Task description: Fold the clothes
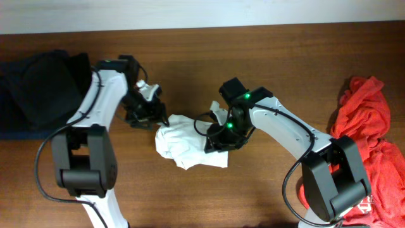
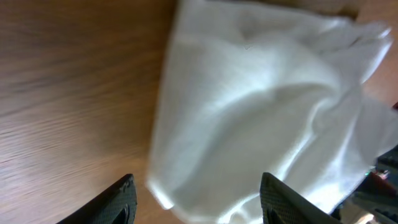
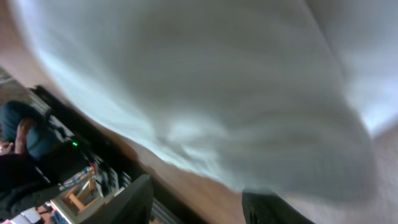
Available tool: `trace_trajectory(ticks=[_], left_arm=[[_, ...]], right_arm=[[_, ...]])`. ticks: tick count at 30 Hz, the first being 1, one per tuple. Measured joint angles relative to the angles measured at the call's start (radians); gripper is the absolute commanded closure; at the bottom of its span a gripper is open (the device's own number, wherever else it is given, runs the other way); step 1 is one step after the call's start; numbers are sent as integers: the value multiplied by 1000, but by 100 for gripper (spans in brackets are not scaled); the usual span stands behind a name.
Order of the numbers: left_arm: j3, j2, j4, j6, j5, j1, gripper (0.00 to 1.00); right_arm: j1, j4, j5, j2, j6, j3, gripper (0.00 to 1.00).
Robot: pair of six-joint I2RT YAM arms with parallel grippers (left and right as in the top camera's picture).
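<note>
The white T-shirt [image 1: 190, 144] lies in a crumpled heap near the middle of the wooden table [image 1: 272, 50], bunched and creased rather than spread flat, with only plain white cloth showing. The left gripper [image 1: 147, 117] sits at the heap's left edge, and the right gripper [image 1: 218, 138] is over its right side, so the shirt lies between the two arms. In the left wrist view the left gripper's two dark fingers [image 2: 121, 202] stand wide apart at the bottom of the picture. The near edge of the shirt [image 2: 249, 112] reaches into the gap between them, but they are not closed on it, and bare wood shows to the left of the cloth. In the right wrist view the picture is blurred and the shirt [image 3: 205, 81] fills most of it. The right gripper's fingers [image 3: 134, 202] are also spread apart with brown table surface showing in the gap, and nothing is pinched between them. Small patches of white show close beside each gripper from overhead, and I cannot tell whether these are folds of the shirt or parts of the arms. A pile of dark clothes [image 1: 38, 88] lies at the far left end of the table, well apart from the shirt, and a red garment [image 1: 370, 139] lies at the right end beside the base of the right arm.
</note>
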Motion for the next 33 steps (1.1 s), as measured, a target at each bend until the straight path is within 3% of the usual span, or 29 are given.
trace_trajectory(ticks=[4, 7, 8, 9, 10, 14, 18, 22, 23, 24, 27, 33], left_arm=[[-80, 0, 60, 8, -25, -45, 37], [-83, 0, 64, 8, -30, -45, 37], [-83, 0, 65, 8, -32, -45, 37], [-83, 0, 65, 8, -32, -45, 37], [-83, 0, 65, 8, -32, -45, 37], [-85, 0, 68, 8, -33, -45, 37], [-147, 0, 124, 8, -32, -51, 37], [-177, 0, 161, 8, -31, -99, 37], [-184, 0, 167, 8, -32, -115, 37], [-195, 0, 170, 7, -42, -134, 37], [-202, 0, 178, 6, -78, -142, 37], [-203, 0, 191, 6, -89, -142, 37]], right_arm=[[18, -8, 28, 0, 43, -3, 43], [88, 84, 31, -1, 95, -26, 47], [102, 133, 32, -1, 122, -51, 60], [106, 153, 42, -1, 145, -63, 89], [106, 156, 62, -1, 163, -64, 96], [64, 140, 140, -1, 169, -49, 96], [-126, 81, 151, 3, 81, 129, 96], [-171, 80, 253, 5, -4, 135, 96], [-171, 81, 311, 7, -10, 135, 70], [-173, 77, 429, 30, 14, 135, 60], [-228, 1, 491, 73, 57, 135, 50], [-184, -180, 295, -124, -48, 140, 49]])
